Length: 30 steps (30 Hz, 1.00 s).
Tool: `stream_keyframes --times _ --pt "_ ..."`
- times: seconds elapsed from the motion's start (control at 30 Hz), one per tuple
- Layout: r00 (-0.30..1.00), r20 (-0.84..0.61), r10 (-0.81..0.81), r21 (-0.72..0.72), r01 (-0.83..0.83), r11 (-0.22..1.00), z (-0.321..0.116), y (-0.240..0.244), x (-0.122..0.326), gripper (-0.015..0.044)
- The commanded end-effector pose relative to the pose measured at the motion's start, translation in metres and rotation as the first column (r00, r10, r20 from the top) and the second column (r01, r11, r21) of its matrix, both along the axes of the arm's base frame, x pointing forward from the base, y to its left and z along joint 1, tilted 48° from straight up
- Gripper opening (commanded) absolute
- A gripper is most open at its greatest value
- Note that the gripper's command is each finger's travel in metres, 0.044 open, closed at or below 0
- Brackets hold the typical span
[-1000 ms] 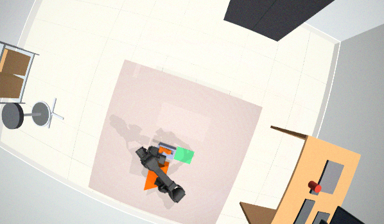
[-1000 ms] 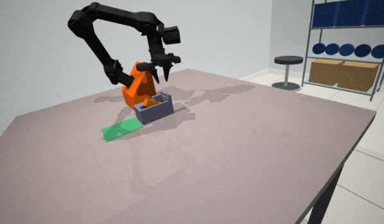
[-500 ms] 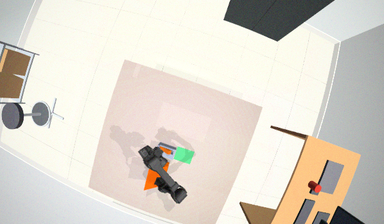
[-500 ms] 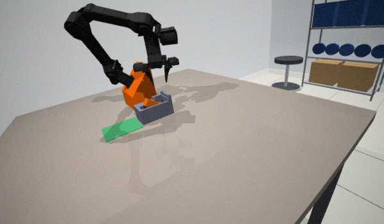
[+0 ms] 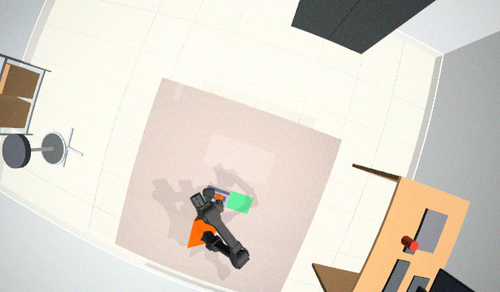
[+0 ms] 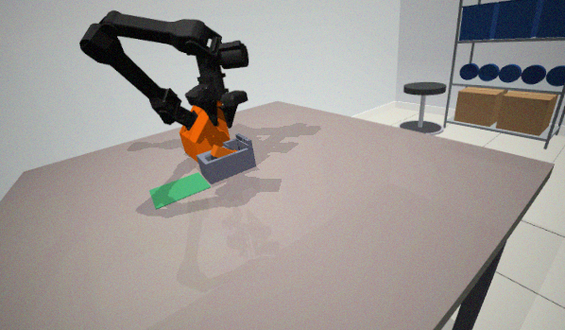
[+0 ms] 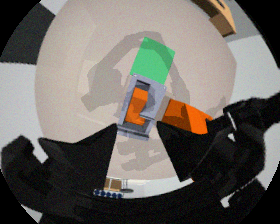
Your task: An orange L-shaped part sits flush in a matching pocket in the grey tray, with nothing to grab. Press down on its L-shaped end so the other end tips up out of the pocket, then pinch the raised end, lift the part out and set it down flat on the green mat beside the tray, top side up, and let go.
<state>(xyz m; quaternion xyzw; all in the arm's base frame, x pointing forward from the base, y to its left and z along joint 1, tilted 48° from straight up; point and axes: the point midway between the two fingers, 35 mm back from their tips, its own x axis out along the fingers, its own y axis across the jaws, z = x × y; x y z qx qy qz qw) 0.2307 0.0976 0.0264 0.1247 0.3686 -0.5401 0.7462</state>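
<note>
Pinkish table top (image 5: pixel 293 155) (image 6: pixel 354 241) (image 7: pixel 56 75) spreads out beneath me. Taking the exterior view from left to right, the green mat (image 5: pixel 239 202) (image 6: pixel 179 190) (image 7: pixel 153 60) comes first, below my fingertips and off to that left side, with the part not yet on it. Next comes the orange part (image 5: pixel 218 197) (image 6: pixel 219 151) (image 7: pixel 138 102), lower than my fingers and still in the tray (image 6: pixel 229 166) (image 7: pixel 161 95), its mat-side end poking up above the rim while the L-shaped end sits down inside. My gripper (image 5: pixel 214 199) (image 6: pixel 223 125) (image 7: pixel 136 124) hangs above the tray, its fingers apart with nothing between them. I judge the press-and-tip done. Pinching the raised end, lifting the part out, laying it flat, top side up, and letting go all remain for me.
</note>
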Motion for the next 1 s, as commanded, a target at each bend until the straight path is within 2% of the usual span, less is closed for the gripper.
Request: stream_keyframes --times 0.0,0.97 --pt "0.936 0.255 -0.242 0.082 0.228 0.970 0.016 -0.012 0.002 0.0280" --pt "0.936 0.255 -0.241 0.082 0.228 0.970 -0.018 -0.048 0.011 0.0280"
